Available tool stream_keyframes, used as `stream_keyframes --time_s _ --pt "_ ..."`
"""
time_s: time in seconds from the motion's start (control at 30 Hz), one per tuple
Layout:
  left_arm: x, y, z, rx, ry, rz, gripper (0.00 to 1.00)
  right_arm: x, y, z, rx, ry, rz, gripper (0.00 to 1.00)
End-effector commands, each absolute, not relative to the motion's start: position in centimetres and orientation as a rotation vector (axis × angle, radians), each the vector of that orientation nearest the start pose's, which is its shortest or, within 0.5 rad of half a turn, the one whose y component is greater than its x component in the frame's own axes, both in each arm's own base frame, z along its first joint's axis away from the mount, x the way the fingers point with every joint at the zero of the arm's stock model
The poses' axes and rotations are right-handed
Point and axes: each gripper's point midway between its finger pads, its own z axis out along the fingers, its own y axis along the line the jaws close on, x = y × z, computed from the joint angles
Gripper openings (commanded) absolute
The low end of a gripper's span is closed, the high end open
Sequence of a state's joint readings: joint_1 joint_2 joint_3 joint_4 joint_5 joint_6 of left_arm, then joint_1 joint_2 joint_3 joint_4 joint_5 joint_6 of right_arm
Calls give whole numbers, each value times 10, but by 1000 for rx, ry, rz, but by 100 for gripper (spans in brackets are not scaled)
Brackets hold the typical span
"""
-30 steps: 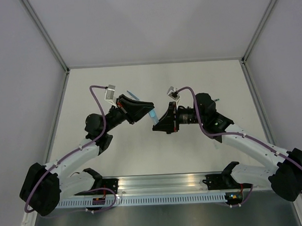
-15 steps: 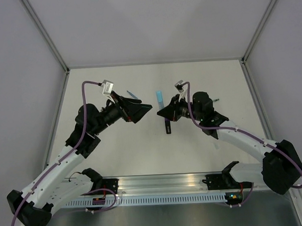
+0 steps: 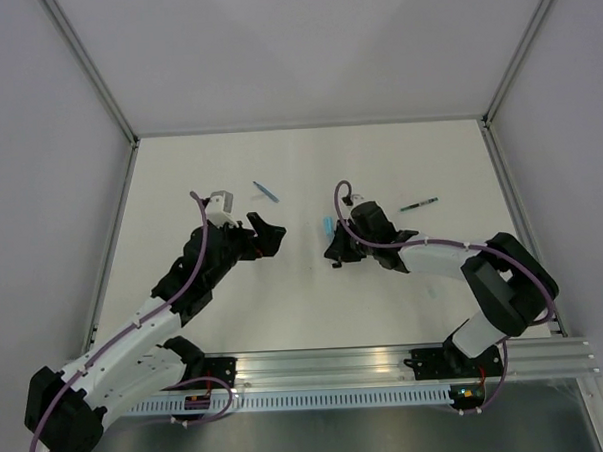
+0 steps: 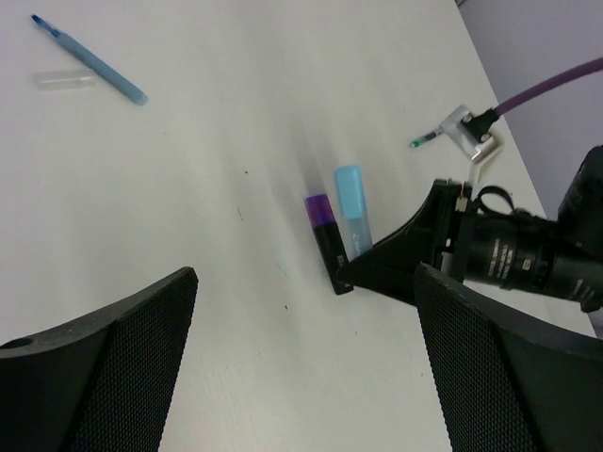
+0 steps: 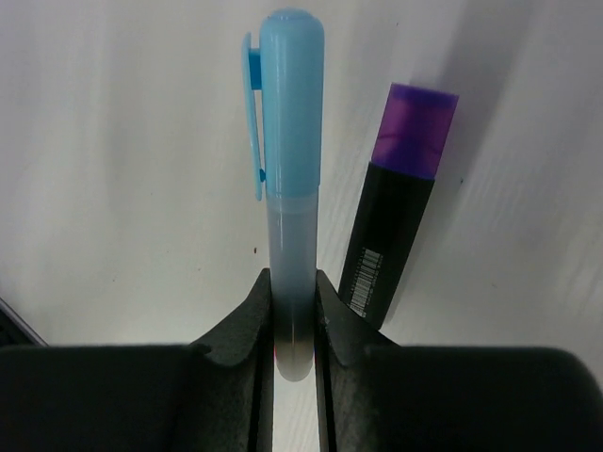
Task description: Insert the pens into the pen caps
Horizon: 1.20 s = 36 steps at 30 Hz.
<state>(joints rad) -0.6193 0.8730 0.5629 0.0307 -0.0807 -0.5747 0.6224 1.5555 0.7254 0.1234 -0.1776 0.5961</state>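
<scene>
My right gripper is shut on the barrel of the light blue marker, which wears its light blue cap and sits low over the table. Right beside it lies the black marker with a purple cap on. From the left wrist view both markers lie side by side ahead of my open, empty left gripper. Seen from above, the left gripper is a short way left of the right gripper.
A thin blue pen lies uncapped at the back left, with a pale see-through cap next to it. A thin dark pen with a green end lies behind the right arm. White walls enclose the table.
My left gripper has opened, let go of the light blue marker and pulled back to the left. The right gripper has carried the capped marker down beside the black and purple one.
</scene>
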Motion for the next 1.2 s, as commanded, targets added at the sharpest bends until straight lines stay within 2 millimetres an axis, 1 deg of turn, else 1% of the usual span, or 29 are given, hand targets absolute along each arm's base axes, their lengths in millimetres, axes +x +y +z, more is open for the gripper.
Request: stream_keyframes --time_s 0.0,0.03,0.1,0.17,0.27,0.3,0.4,0.43,0.47,0.5,0.57,0.63,0.73,0.77,0.87,0.9,0.93,0.97,1.0,1.03,1.07,1.1,1.13,1.17 --pt "277 -182 222 -65 1781 -675 100 290 289 63 -75 2370 812 12" --pt "277 -179 224 -73 1769 -667 100 286 294 60 -83 2381 806 16" --pt "276 -175 226 -82 1755 -659 100 286 297 57 -39 2388 795 18" --pt "276 -172 227 -92 1746 -646 100 284 300 49 -23 2406 783 21" --pt "278 -169 224 -106 1751 -628 100 284 298 36 32 2436 754 24" --pt "278 -169 223 -106 1752 -624 100 285 296 33 58 2444 741 27" --pt "280 -172 219 -103 1768 -626 100 286 297 31 74 2451 740 31" --pt "279 -175 218 -95 1771 -637 100 288 295 28 92 2447 714 34" --pt "280 -175 217 -94 1774 -639 100 290 297 31 91 2444 719 35" --pt "281 -176 214 -92 1785 -635 100 289 295 28 94 2459 702 36" --pt "281 -176 214 -92 1784 -632 100 290 294 30 110 2461 685 38" --pt "282 -175 213 -94 1786 -626 100 291 295 36 119 2450 693 38" --pt "281 -175 214 -92 1782 -628 100 291 297 52 119 2434 718 38" --pt "280 -176 215 -91 1780 -633 100 294 299 61 120 2419 731 38" --pt "280 -177 216 -86 1778 -641 100 293 298 78 101 2418 728 38" --pt "280 -177 215 -84 1781 -643 100 293 300 87 78 2403 738 38" --pt "279 -178 216 -80 1780 -647 100 295 299 92 74 2398 729 38" --pt "280 -178 215 -82 1782 -648 100 297 298 101 63 2396 709 38" --pt "280 -179 214 -78 1783 -649 100 306 290 114 56 2356 666 39" --pt "279 -180 212 -70 1786 -651 100 316 288 131 55 2314 644 39" --pt "280 -181 210 -64 1791 -649 100 320 277 135 63 2317 578 40" --pt "281 -182 210 -61 1790 -651 100 338 255 142 116 2285 482 41" --pt "281 -183 210 -57 1792 -652 100 352 246 158 147 2254 467 41" --pt "282 -184 205 -53 1805 -648 100 360 232 155 169 2281 414 41"
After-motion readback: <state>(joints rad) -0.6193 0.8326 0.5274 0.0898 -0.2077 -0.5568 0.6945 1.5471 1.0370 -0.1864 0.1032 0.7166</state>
